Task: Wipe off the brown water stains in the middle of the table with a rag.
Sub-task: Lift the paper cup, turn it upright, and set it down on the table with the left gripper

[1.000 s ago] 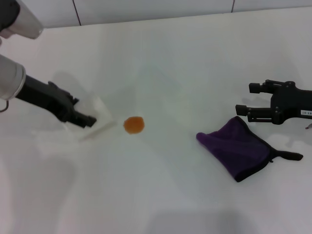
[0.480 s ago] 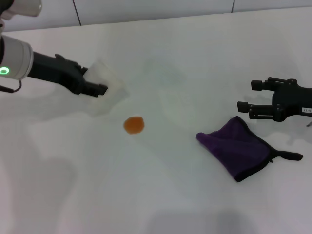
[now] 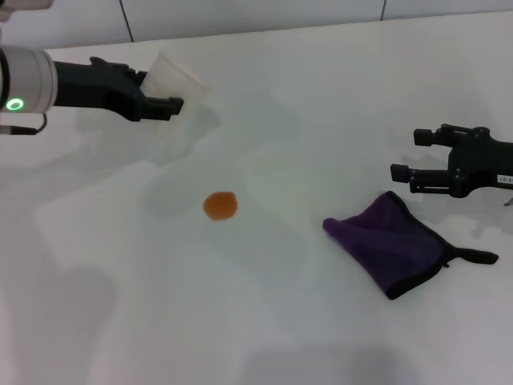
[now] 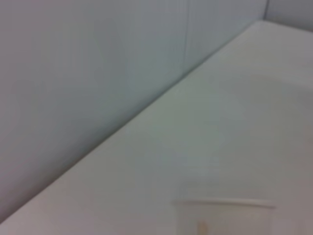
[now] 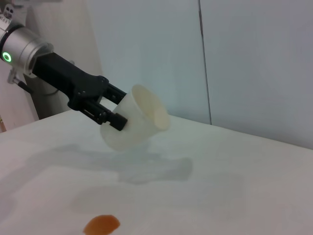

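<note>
While the left gripper (image 3: 164,105) is gripping a tilted cup (image 3: 178,78), the right gripper (image 3: 407,156) is hovering spread beside the rag (image 3: 391,241); stain (image 3: 220,205) sitting untouched.

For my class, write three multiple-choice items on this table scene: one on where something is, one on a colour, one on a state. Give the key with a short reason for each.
1. Where does the rag lie?
A. on the table, just below the right gripper
B. over the stain
C. inside the cup

2. What colour is the stain?
A. green
B. orange-brown
C. blue

3. How is the cup held?
A. standing upright on the table
B. upside down on the rag
C. tilted, gripped by the left gripper above the table

Key:
1 A, the purple cloth rests on the white top near the right gripper, which is open and apart from it.
2 B, the small round blot is orange-brown.
3 C, the right wrist view shows the dark fingers clamping the slanted cup clear of the table.
</note>
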`<action>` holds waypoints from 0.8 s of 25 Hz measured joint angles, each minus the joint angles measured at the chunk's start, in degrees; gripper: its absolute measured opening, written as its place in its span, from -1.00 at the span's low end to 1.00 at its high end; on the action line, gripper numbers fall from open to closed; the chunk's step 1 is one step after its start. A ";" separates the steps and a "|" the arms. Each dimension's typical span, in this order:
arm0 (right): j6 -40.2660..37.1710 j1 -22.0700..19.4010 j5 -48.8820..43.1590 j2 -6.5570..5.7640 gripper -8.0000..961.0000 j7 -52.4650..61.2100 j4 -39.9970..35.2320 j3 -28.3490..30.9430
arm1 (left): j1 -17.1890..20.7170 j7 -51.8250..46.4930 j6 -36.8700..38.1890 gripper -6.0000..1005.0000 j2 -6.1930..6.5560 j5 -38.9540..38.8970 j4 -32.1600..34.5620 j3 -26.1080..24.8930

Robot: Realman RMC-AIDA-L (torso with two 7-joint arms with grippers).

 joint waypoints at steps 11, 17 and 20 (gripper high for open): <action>-0.03 -0.02 0.57 0.05 0.73 -0.75 0.56 0.00 | 5.93 9.20 -0.43 0.39 -0.08 -14.31 5.29 -0.02; -0.09 -0.01 0.60 0.08 0.73 -0.87 0.59 0.00 | 8.85 13.53 -1.13 0.39 -0.22 -18.03 8.33 -0.02; -0.14 0.00 0.60 0.09 0.73 -1.03 0.66 -0.11 | 11.13 16.29 -1.11 0.39 -0.23 -21.59 9.88 -0.01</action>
